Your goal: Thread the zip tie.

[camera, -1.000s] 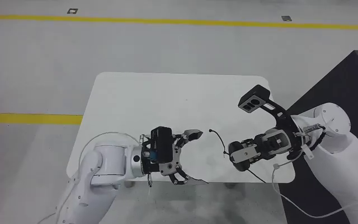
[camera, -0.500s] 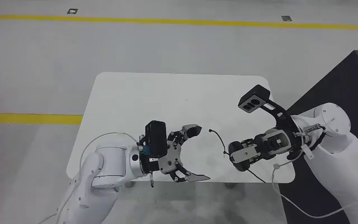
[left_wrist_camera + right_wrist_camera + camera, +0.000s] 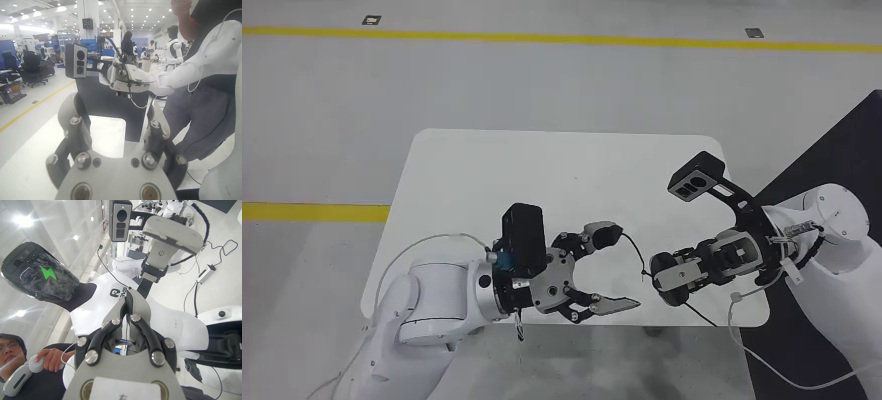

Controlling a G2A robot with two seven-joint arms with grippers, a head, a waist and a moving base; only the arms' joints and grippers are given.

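A thin black zip tie [image 3: 632, 250] is held above the white table [image 3: 542, 170] near its front right corner. My right gripper [image 3: 651, 272] is shut on its strap. The head end curves up and away toward the left arm, and the tail [image 3: 700, 314] trails back under the right wrist. In the right wrist view the strap [image 3: 113, 273] runs out from between the closed fingertips of that gripper [image 3: 128, 294]. My left gripper [image 3: 617, 268] is open, the tip of one finger at the tie's free end. In the left wrist view its fingers [image 3: 81, 113] frame the right gripper [image 3: 122, 62] ahead.
Both grippers hang close together over the table's front right part. The right arm's wrist camera bracket [image 3: 697, 178] sticks out above the right gripper. A dark panel [image 3: 842, 140] stands beyond the table's right edge.
The left arm has moved right, bringing its open gripper up to the tie's free end, with its wrist turned. The right arm and the tie have stayed still.
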